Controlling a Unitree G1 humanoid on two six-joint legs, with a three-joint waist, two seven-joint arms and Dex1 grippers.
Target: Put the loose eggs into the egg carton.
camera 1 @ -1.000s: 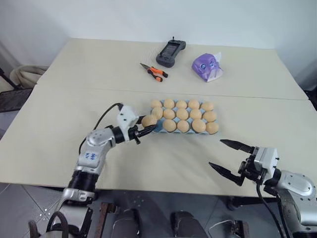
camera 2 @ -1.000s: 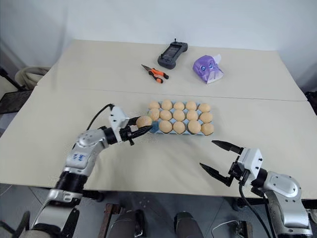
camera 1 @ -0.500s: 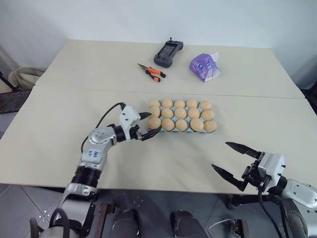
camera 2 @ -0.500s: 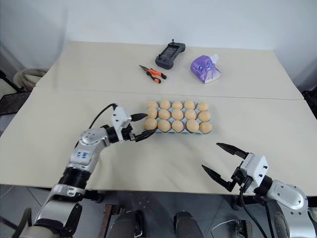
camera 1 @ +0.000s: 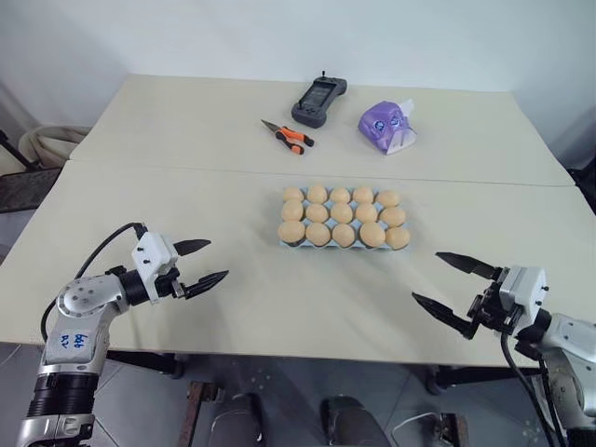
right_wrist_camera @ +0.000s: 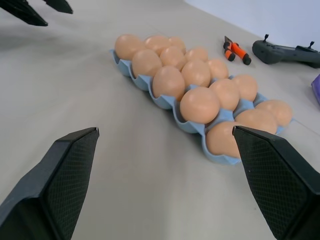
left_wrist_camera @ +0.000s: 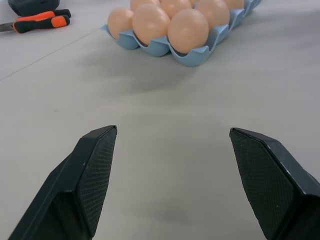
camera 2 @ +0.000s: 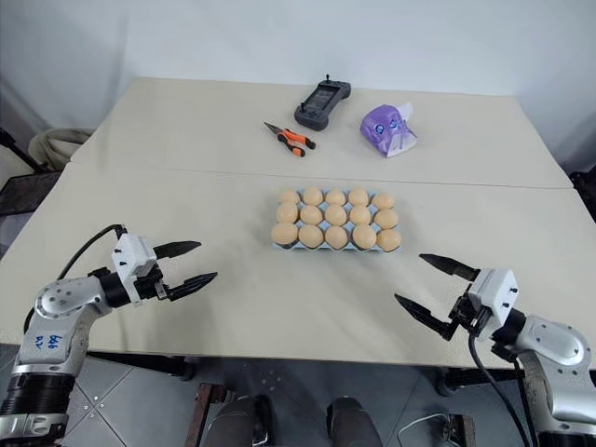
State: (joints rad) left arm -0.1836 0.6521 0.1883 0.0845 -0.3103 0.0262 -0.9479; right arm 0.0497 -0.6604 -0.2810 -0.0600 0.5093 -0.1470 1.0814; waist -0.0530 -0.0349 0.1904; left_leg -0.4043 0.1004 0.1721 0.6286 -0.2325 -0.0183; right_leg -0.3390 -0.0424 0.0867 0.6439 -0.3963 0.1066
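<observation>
Moved: left gripper (camera 1: pixel 191 265) held an egg at the carton's (camera 1: pixel 291 243) left end a moment ago. Now it has let go and pulled back, well away to the carton's left. That egg now sits in the carton's front left cup.

Left eye view: carton sits in the middle of the table (camera 1: pixel 140 186). All three rows of five cups hold eggs (camera 1: pixel 342 215). No loose egg lies near the carton. Left gripper is open and holds nothing. Right gripper (camera 1: pixel 454 287) is open and empty too, off to the carton's front right.

Right eye view: same scene. Pliers (camera 2: pixel 291 138), a black remote (camera 2: pixel 321 101) and a purple tissue pack (camera 2: pixel 386 128) lie behind the carton, well apart from it.

Left wrist view: two black fingers (left_wrist_camera: pixel 90 180) stand wide apart with bare table between them. The carton's end is ahead, with an egg in each cup there.

Right wrist view: this close look shows how deep the eggs sit in their blue cups, which the eye views are too far off to show. They look snug. The left gripper's tips peek in beyond the carton.

Doing it well: the job looks finished, I think. Best to keep both grippers back from the carton, so nothing bumps the eggs.
</observation>
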